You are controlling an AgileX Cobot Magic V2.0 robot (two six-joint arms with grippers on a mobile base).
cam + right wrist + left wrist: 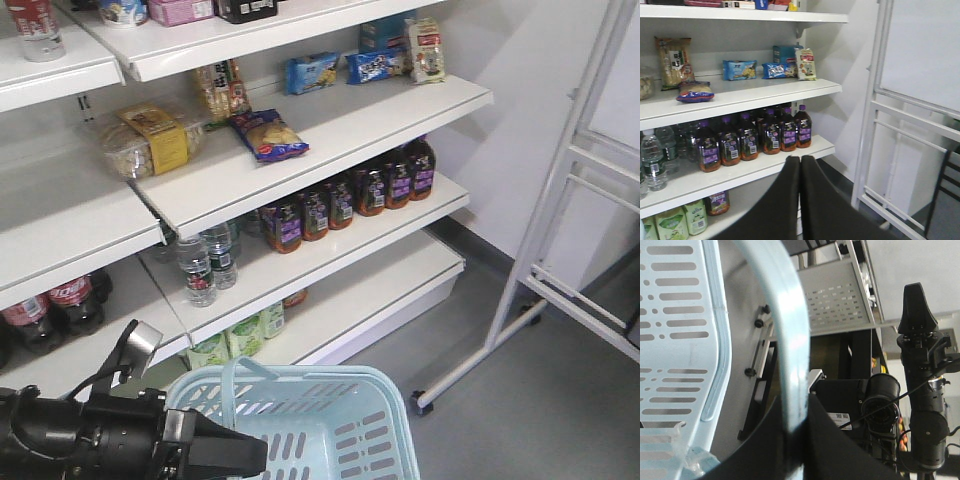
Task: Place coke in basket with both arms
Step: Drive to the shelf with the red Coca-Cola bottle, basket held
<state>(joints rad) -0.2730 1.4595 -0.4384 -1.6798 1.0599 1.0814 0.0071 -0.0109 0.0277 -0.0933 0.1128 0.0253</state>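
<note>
The coke (31, 27), a slim red container with a silvery lower part, stands on the top shelf at the far left of the front view. It does not show in either wrist view. The light blue basket (330, 435) hangs low in front of the shelves. My left gripper (255, 455) (800, 407) is shut on the basket's handle (790, 335), and the slotted basket wall (675, 340) lies to its left. My right gripper (800, 159) is shut on nothing and faces the middle shelves. It also shows upright in the left wrist view (916, 302).
Purple-labelled bottles (345, 200) line the middle shelf, with water bottles (205, 262) to their left. Green-labelled bottles (235, 340) and dark cola bottles (60, 305) stand lower. Snack packs (265, 135) lie above. A white wheeled frame (560, 250) stands on the right.
</note>
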